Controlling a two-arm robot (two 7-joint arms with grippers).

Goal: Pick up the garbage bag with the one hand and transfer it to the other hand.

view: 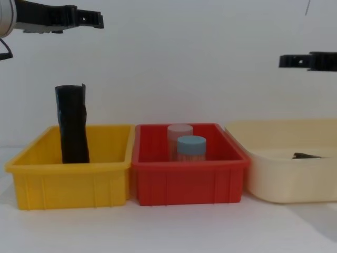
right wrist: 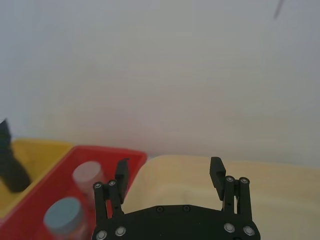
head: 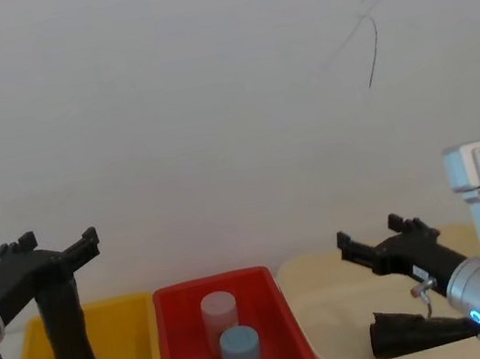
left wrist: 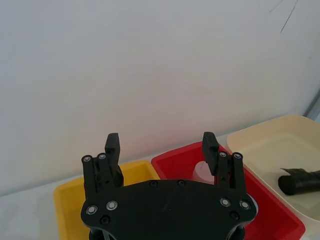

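Jaws of the left gripper (left wrist: pixel 160 142) are held spread with nothing between them, and the right gripper (right wrist: pixel 170 167) is likewise held wide and empty. Both are kept high and level above the row of bins, apparently so that either may be lowered without a rim being struck. Directly beneath the left gripper, well apart from it, a tall slim black roll (view: pixel 72 126) is stood upright in the yellow bin (view: pixel 68 184). Below and between the two grippers, two jars (view: pixel 190 147) are kept in the red bin (view: pixel 189 182). The garbage bag (head: pixel 411 331) is laid on its side in the cream bin (view: pixel 274 184), just below the right gripper and far across from the left one. No grasp is judged to have been begun; a descent onto the bag's girth would be required first.
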